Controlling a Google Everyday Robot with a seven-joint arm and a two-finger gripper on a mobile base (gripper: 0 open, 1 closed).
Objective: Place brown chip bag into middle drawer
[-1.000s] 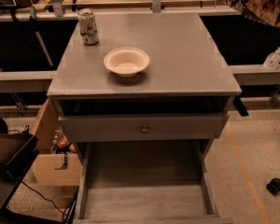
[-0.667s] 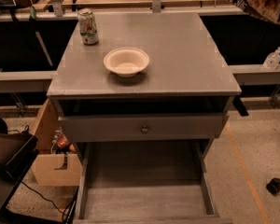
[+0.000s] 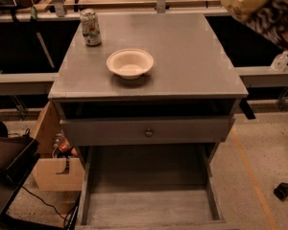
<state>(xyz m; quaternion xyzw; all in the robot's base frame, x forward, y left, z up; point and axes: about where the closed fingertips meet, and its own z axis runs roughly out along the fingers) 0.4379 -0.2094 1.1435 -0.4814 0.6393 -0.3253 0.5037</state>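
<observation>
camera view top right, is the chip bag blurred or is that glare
Camera view: blur, not glare; the brown chip bag is smeared at the top right edge, while the bowl and soda can look crisp. Camera view: the gripper is not in sight near the bag; light is dim and warm.

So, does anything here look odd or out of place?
Only the crinkled brown-and-cream chip bag, hanging in mid-air at the upper right beyond the grey cabinet top; the gripper is not in view. The white bowl and green-white soda can stand upright.
</observation>
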